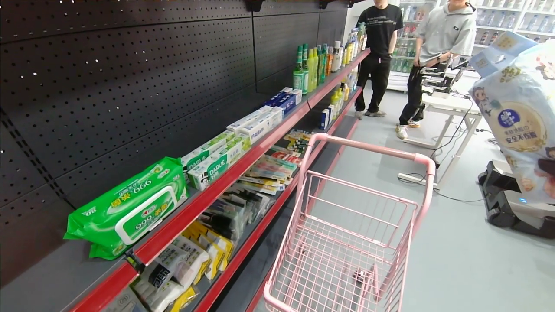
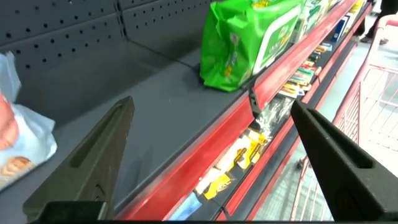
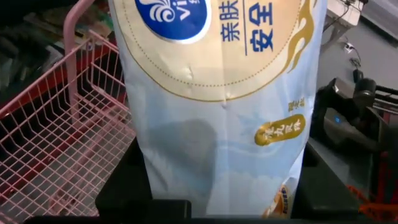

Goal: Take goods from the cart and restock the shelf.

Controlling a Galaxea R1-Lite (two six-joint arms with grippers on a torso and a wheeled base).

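One paper pack sits clamped between the right jaws; the left jaws gape empty above the shelf. Recommended placement: flat, on bare shelf beside the green wipes.

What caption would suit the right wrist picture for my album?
Right tool grips a pale blue package beside the pink cart.
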